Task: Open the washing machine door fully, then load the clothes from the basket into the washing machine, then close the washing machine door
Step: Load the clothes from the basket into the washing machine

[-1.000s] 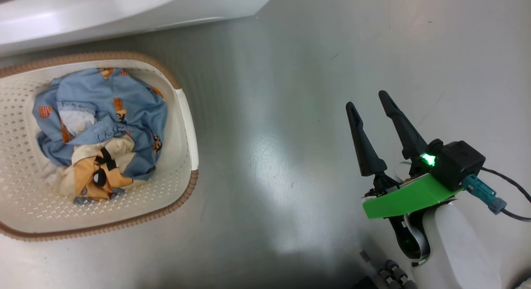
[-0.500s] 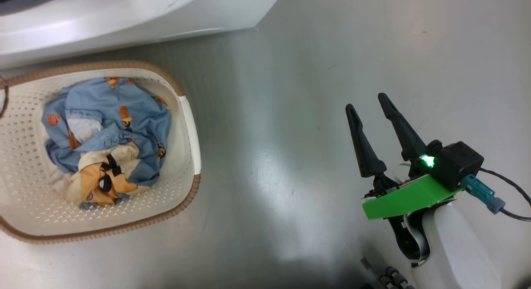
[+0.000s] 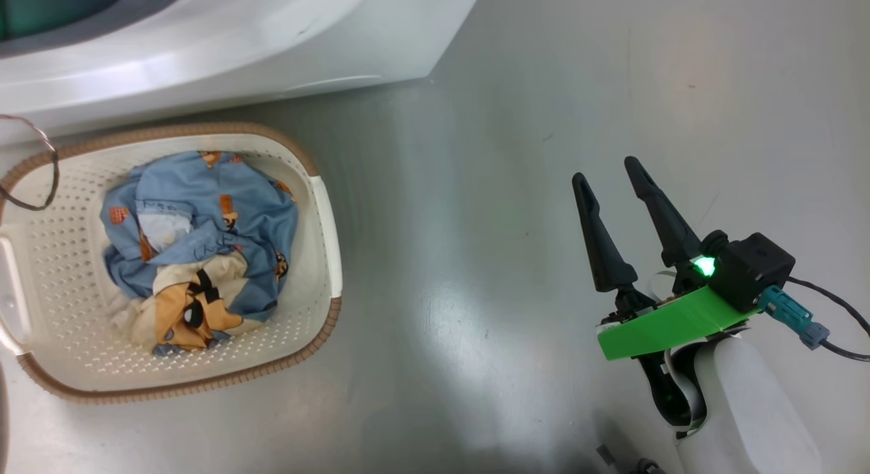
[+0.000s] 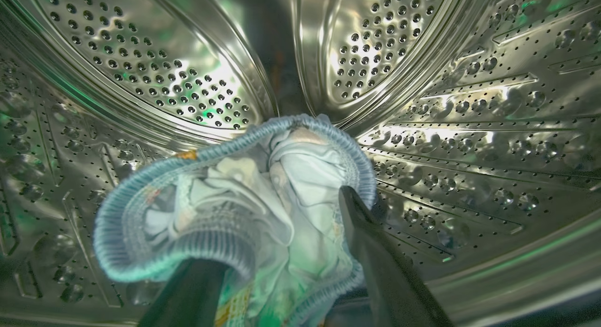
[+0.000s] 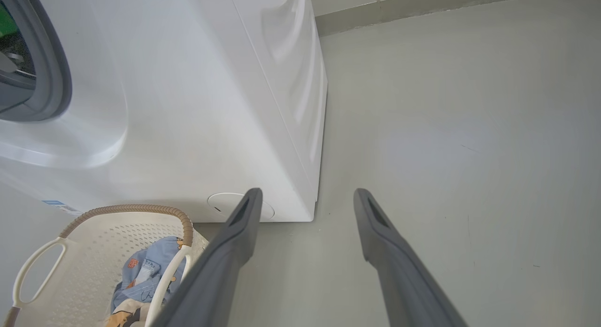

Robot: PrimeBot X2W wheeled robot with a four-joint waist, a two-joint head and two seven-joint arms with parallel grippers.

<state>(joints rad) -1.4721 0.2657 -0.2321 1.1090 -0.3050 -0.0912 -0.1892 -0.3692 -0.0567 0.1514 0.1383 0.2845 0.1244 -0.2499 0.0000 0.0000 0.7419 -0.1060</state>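
Inside the washing machine's steel perforated drum [image 4: 469, 130], my left gripper [image 4: 272, 228] stands open, its fingers spread wide. A pale blue garment [image 4: 263, 186] with a ribbed hem lies bunched between and over them, hiding the left fingertip. More clothes [image 3: 204, 243], blue with orange bears, lie in the cream basket [image 3: 325, 215] on the floor before the white washing machine [image 3: 272, 45]. My right gripper [image 3: 605, 170] is open and empty, well to the right of the basket. The right wrist view looks past the right gripper [image 5: 307, 192] at the machine [image 5: 188, 106], the basket [image 5: 94, 252] and the clothes [image 5: 145, 275]. The washing machine door is out of view.
Grey glossy floor [image 3: 476, 188] stretches between the basket and my right arm. A thin cable loop [image 3: 34, 161] hangs over the basket's left end. The grey gasket [image 5: 51, 59] rings the machine's opening, and a round cover [image 5: 235, 206] sits low at its front corner.
The head camera has shifted, so the basket and machine sit lower and further right in the picture. Basket and clothes have not moved themselves.
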